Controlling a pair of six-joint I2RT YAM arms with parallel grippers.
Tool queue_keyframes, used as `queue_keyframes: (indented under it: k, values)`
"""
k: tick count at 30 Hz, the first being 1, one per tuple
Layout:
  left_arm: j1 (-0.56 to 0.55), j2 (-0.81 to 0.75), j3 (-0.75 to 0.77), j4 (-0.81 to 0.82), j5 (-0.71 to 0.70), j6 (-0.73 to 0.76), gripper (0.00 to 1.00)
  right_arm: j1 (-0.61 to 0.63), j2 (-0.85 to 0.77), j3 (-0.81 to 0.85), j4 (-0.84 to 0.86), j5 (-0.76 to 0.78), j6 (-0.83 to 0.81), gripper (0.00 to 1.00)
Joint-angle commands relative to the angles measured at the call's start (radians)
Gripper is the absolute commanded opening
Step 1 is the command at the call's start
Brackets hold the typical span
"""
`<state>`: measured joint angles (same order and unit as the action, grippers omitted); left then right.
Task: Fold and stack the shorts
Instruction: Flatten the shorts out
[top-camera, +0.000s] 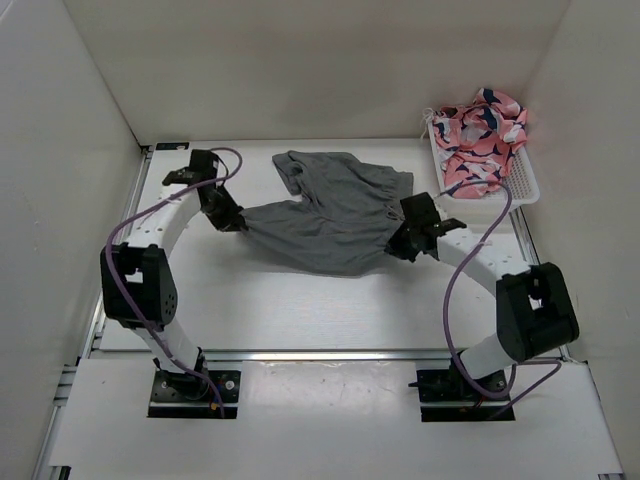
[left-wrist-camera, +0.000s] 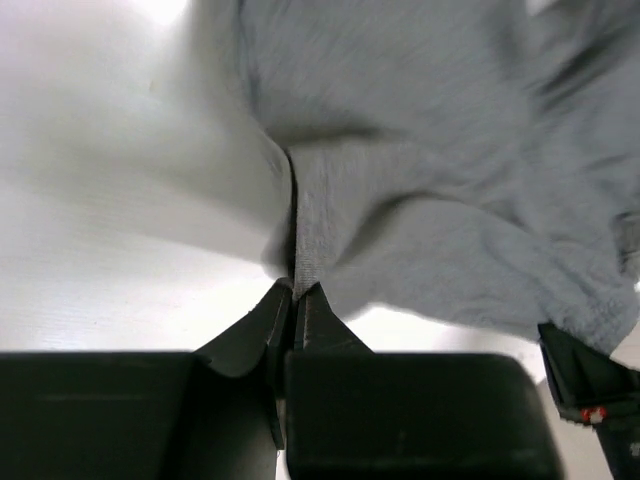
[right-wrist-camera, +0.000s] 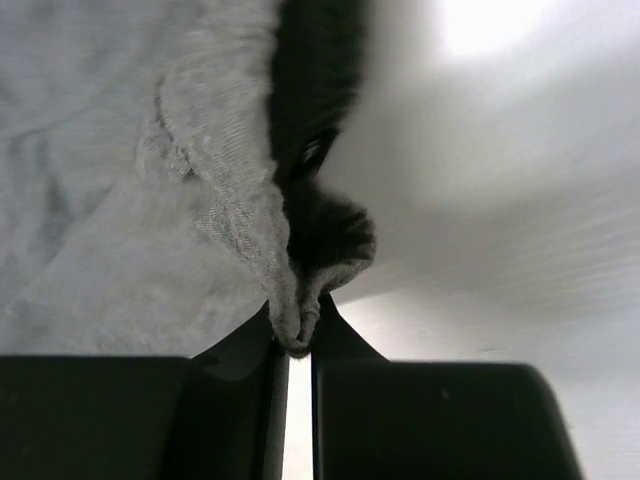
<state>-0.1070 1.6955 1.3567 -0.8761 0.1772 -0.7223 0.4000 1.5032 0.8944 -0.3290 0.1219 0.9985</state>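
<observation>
left end effector (left-wrist-camera: 295, 300) was clamped on a fold of the shorts (top-camera: 330, 215) | right end effector (right-wrist-camera: 296, 335) pinched their opposite edge tight | shorts lay rumpled on the worktop (top-camera: 300, 300), held at both ends

1. No word, number, brand or sign can be read in any of the three views.
2. The shorts (top-camera: 335, 215) show plain grey cloth with no readable label.
3. A tiny red mark sits on a black part (left-wrist-camera: 590, 385) at the left wrist view's lower right; it is too small to read.
</observation>
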Motion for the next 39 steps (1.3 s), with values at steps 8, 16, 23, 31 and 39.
queue_keyframes:
  k: [8, 16, 23, 31, 39]
  values:
    - [0.104, -0.29, 0.514, -0.176, -0.024, 0.055, 0.1, 0.002, -0.247, 0.536, -0.366, -0.007, -0.497, 0.0]
    - [0.15, -0.576, 0.702, -0.095, -0.137, 0.099, 0.1, 0.011, -0.472, 0.78, -0.436, -0.189, -0.643, 0.0]
    - [0.15, -0.577, 0.964, -0.156, -0.154, 0.133, 0.1, 0.011, -0.524, 0.92, -0.469, -0.314, -0.598, 0.0]
    - [0.15, -0.521, 0.713, -0.095, -0.131, 0.133, 0.1, 0.011, -0.471, 0.806, -0.535, -0.216, -0.598, 0.0]
    - [0.15, -0.195, 0.421, -0.001, -0.122, 0.098, 0.1, -0.036, -0.134, 0.519, -0.339, -0.162, -0.62, 0.0]
